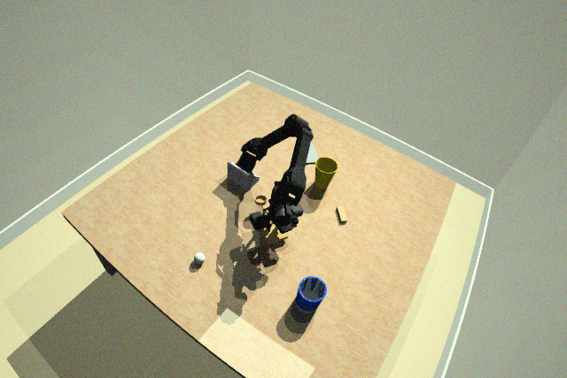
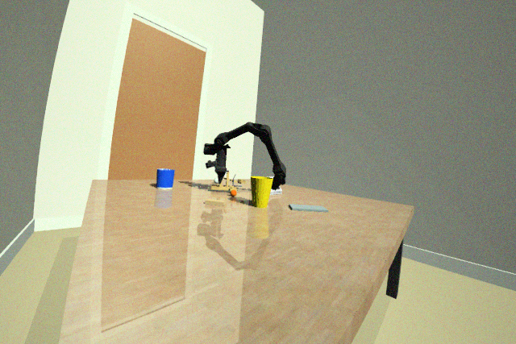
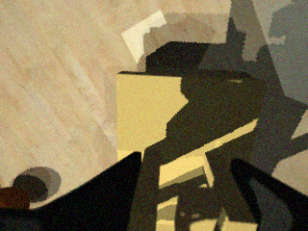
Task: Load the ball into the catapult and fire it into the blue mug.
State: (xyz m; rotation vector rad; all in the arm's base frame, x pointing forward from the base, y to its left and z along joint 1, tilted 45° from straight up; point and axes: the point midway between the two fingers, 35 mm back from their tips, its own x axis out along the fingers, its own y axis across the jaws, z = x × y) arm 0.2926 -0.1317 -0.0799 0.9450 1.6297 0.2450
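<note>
My gripper (image 1: pixel 274 223) (image 2: pixel 219 180) (image 3: pixel 185 163) points down and is shut on the wooden catapult; its fingers stand apart on either side of the catapult's frame. The catapult (image 1: pixel 277 234) (image 2: pixel 216 188) (image 3: pixel 141 108) is yellow wood, partly hidden by the gripper and in shadow. Its round cup (image 1: pixel 260 203) (image 2: pixel 240 181) points toward the arm's base, and no ball shows in it. An orange ball (image 2: pixel 233 192) (image 3: pixel 15 197) is on the table beside the catapult, hidden in the top view. A white ball (image 1: pixel 198 258) lies apart near the table's edge. The blue mug (image 1: pixel 307 304) (image 2: pixel 164 178) stands upright beyond the catapult.
A yellow mug (image 1: pixel 322 179) (image 2: pixel 261 192) stands near the arm. A small wooden block (image 1: pixel 341 214) (image 2: pixel 214 202) and a flat blue-grey slab (image 1: pixel 312 154) (image 2: pixel 308 208) lie on the table. A grey panel (image 1: pixel 241 177) is at the arm's base.
</note>
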